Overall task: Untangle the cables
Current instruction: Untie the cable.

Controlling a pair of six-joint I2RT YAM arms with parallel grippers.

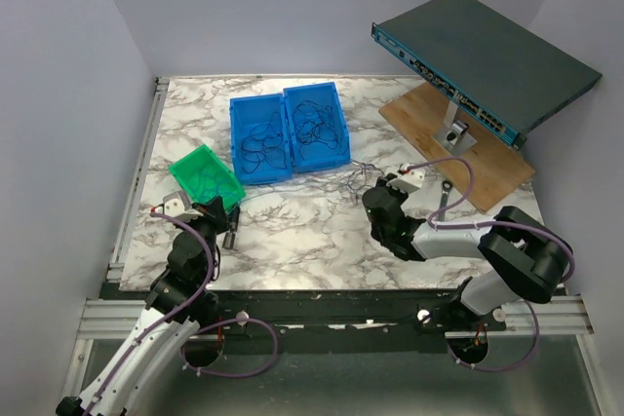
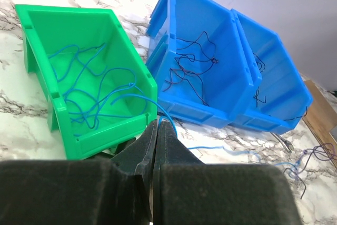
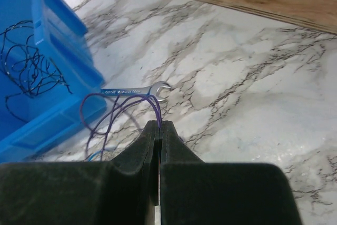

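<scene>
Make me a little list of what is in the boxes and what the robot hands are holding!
green bin: curly blue cable inside
blue bins: two side by side, thin dark cables inside
left gripper: shut on a blue cable beside the green bin
right gripper: shut on a looping purple cable
wrench: lying flat on the marble table, beside a blue bin

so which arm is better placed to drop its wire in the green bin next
Left. The left hand is shut on a blue wire right beside the green bin; the right hand pinches a purple wire farther off, by a blue bin and wrench.
</scene>
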